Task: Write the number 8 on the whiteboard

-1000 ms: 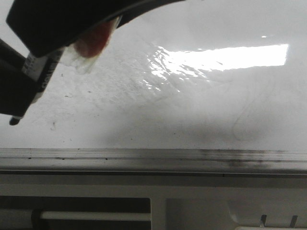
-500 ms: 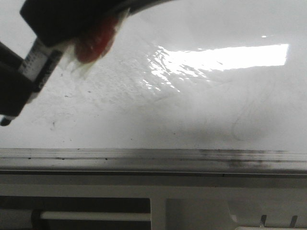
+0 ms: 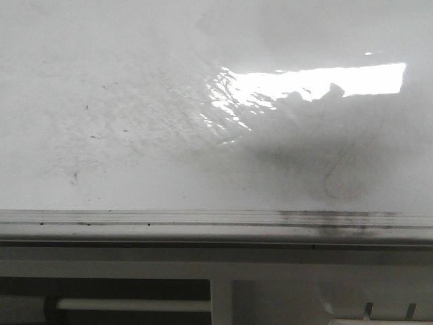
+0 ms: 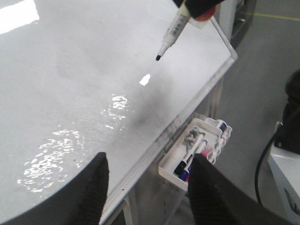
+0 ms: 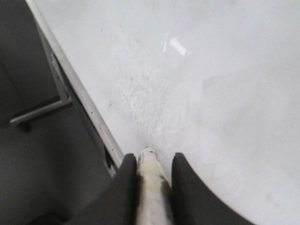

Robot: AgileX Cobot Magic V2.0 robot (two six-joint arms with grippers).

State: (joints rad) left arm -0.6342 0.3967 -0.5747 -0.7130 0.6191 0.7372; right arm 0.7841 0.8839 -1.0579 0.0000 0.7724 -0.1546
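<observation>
The whiteboard (image 3: 135,81) is glossy white with grey smudges and specks, and a silver rail (image 3: 203,220) runs along its near edge. No black number 8 shows on it; only a faint grey erased curve (image 3: 336,177) is there. My right gripper (image 5: 152,157) is shut on a white marker (image 5: 150,180) just inside the board's rail (image 5: 79,98). In the left wrist view the marker (image 4: 172,30) hangs above the whiteboard (image 4: 70,84), black tip (image 4: 158,57) off the surface. My left gripper (image 4: 149,157) is open and empty above the board's edge. Neither gripper shows in the front view.
A white tray (image 4: 197,150) with several markers hangs below the rail (image 4: 187,110) near the board's corner. A bright light reflection (image 3: 318,81) and a dark shadow (image 3: 304,149) lie on the board. A black cable (image 4: 267,154) hangs off to the side.
The right gripper and marker, at the front view's upper left before, have left that view. A darker shadow now lies on the board's right part.
</observation>
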